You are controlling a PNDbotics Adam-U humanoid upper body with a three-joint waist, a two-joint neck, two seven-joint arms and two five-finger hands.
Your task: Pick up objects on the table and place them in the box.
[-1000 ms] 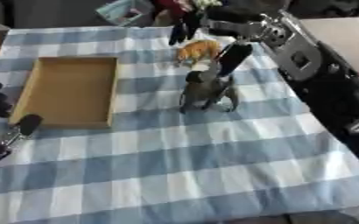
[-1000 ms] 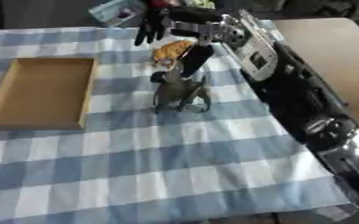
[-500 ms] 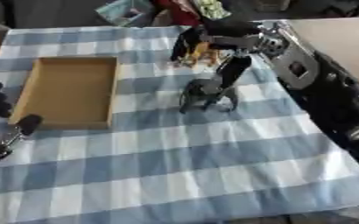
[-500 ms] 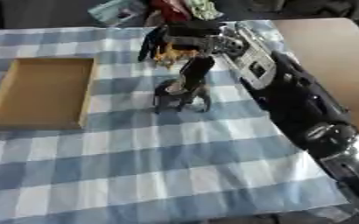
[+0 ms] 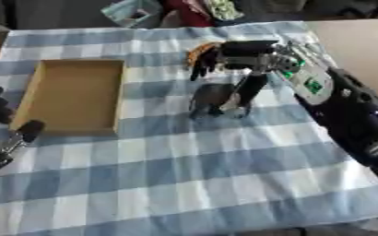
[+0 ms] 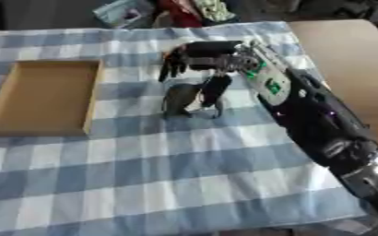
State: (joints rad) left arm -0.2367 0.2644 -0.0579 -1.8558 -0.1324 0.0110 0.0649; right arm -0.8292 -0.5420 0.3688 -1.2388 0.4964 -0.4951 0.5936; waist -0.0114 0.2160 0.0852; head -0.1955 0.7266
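On the checked cloth [image 5: 224, 170] stands a grey toy animal [image 5: 216, 99], right of the empty box [image 5: 67, 97]. My right hand [image 5: 233, 55] hangs over it, fingers curled down, thumb against its back, gripping nothing yet. My left hand [image 5: 2, 138] rests open at the left edge.

Your two head views are evenly lit by soft, diffuse light, moderately bright, with a patch of glare on the checked cloth [image 5: 184, 175]. You see only faint, short shadows beneath the grey figure [image 6: 184, 99] and inside the box [image 5: 71, 97]. Everything is softly blurred; detail smears most at the far edge and on the right hand [image 5: 224, 53].
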